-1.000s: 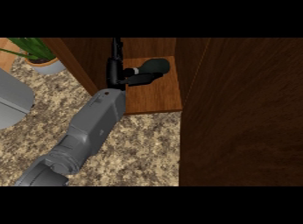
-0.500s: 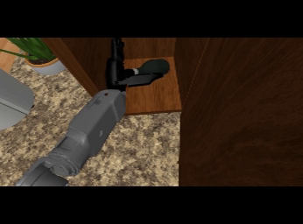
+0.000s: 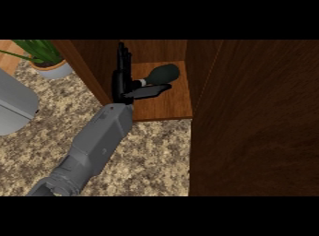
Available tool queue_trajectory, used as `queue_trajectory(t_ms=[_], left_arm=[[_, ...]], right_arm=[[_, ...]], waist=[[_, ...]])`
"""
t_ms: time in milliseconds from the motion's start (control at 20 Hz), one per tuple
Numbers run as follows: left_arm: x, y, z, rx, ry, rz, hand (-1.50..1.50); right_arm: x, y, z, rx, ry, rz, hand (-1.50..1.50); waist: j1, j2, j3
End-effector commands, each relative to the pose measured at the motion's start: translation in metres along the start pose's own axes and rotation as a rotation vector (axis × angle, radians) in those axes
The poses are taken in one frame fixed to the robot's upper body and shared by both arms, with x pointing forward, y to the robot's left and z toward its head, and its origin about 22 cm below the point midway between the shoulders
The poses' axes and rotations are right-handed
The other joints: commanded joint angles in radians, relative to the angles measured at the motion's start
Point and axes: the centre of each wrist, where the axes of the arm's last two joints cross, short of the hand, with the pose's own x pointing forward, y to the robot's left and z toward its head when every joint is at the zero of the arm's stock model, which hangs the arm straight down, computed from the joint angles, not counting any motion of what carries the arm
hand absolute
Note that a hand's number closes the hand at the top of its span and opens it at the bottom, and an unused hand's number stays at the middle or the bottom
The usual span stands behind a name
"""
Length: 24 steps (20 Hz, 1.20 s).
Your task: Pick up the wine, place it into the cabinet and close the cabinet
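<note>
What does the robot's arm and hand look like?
The forearm is smooth, plain grey and boxy, with a darker grey joint near the bottom. The hand at its end is all black, with thin fingers and a flat thumb. No cables or markings show.

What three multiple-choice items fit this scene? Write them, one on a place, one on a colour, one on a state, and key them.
1. Where is the wine bottle?
A. On the stone counter
B. On the cabinet shelf
C. Beside the plant

2. What colour is the cabinet door?
A. White
B. Blue
C. Brown

3. What state is the cabinet in?
A. Open
B. Shut
C. Door missing

Key:
1 B, since the dark bottle rests on the wooden shelf inside the cabinet.
2 C, since the large panel at the right is dark brown wood.
3 A, since the shelf inside is in plain sight with the door swung out beside it.
</note>
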Motion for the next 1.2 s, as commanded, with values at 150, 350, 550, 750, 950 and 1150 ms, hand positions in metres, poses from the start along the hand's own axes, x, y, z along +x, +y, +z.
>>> queue_trajectory(t_ms=[150,350,550,750,950,1150], left_arm=[[-0.011,-0.011,0.058,0.004,0.034,0.014,-1.50],[-0.006,-0.026,0.087,-0.015,0.048,0.002,-1.50],[0.001,-0.036,0.121,-0.040,0.032,-0.001,-1.50],[0.027,-0.050,0.160,-0.059,0.021,0.038,-1.50],[0.043,-0.042,0.145,-0.065,-0.004,0.063,-1.50],[0.060,-0.046,0.185,-0.038,-0.011,0.080,-1.50]], right_arm=[[0.005,-0.001,0.011,0.007,-0.033,0.003,-1.50],[0.006,0.004,0.022,-0.026,-0.037,0.016,-1.50],[0.015,0.006,0.032,-0.060,-0.040,0.019,-1.50],[0.023,0.003,0.025,-0.071,-0.038,0.030,-1.50],[0.029,-0.002,0.029,-0.051,-0.034,0.053,-1.50],[0.023,0.000,0.023,-0.057,-0.035,0.040,-1.50]], waist=[[0.024,-0.003,0.000],[0.041,-0.003,0.000],[0.047,-0.005,0.000],[0.070,-0.013,0.000],[0.066,-0.007,0.000],[0.067,-0.006,0.000]])
